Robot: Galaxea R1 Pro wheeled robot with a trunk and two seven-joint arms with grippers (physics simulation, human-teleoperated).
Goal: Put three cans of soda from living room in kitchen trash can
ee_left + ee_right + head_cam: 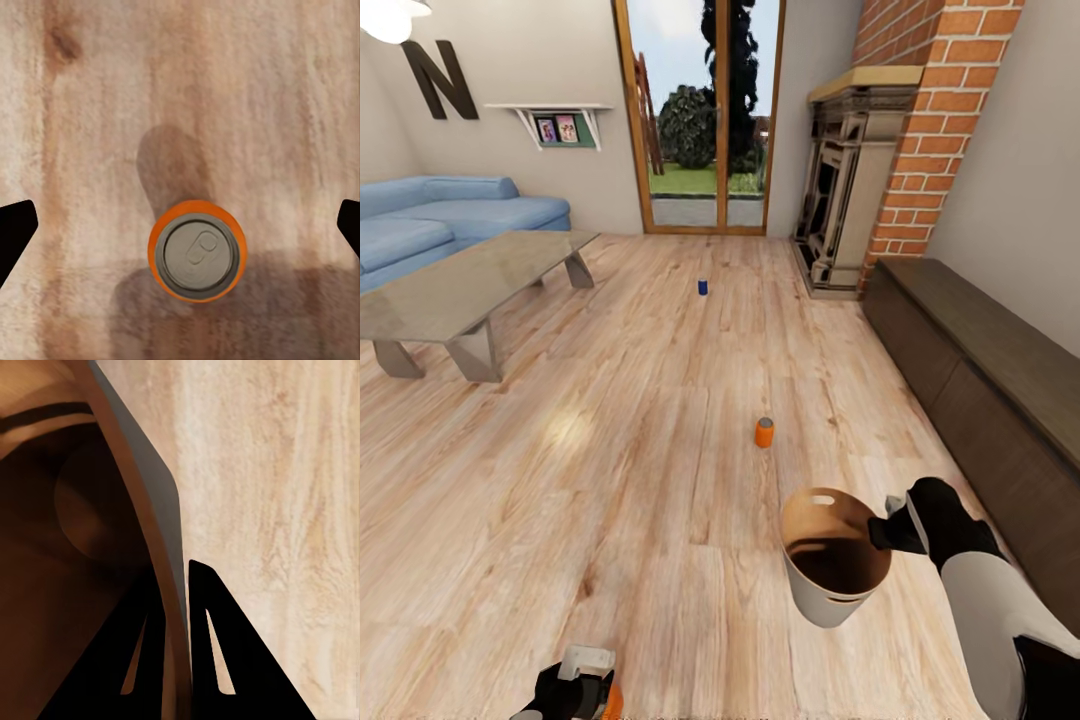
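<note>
The right gripper [176, 645] is seen with its fingers [214, 660] pressed onto the wall of the trash can [830, 590], one finger inside and one outside the rim, so that the bin is carried just above the floor. The left gripper [180, 225] is held with its fingers [15, 229] spread wide, pointing straight down over an orange can [197, 250] that stands upright on the floor between them and is not yet touched.

The step in hand is judged to be the pick-up of this nearest can, with the bin brought along to receive it. For the next move, the left gripper would need to be lowered until the fingers flank the can's sides, then closed on it, and the can lifted across to the bin's mouth.

A second orange can [764, 432] stands beyond the bin, and a blue can [703, 287] is seen farther off, well past it towards the glass doors [700, 115].

The floor [610, 450] is of light wood planks. Relative to the bin, a grey low desk [460, 285] and a blue sofa [450, 215] lie far to the left, and a dark wooden bench [980, 370] and a brick fireplace [880, 170] to the right.
</note>
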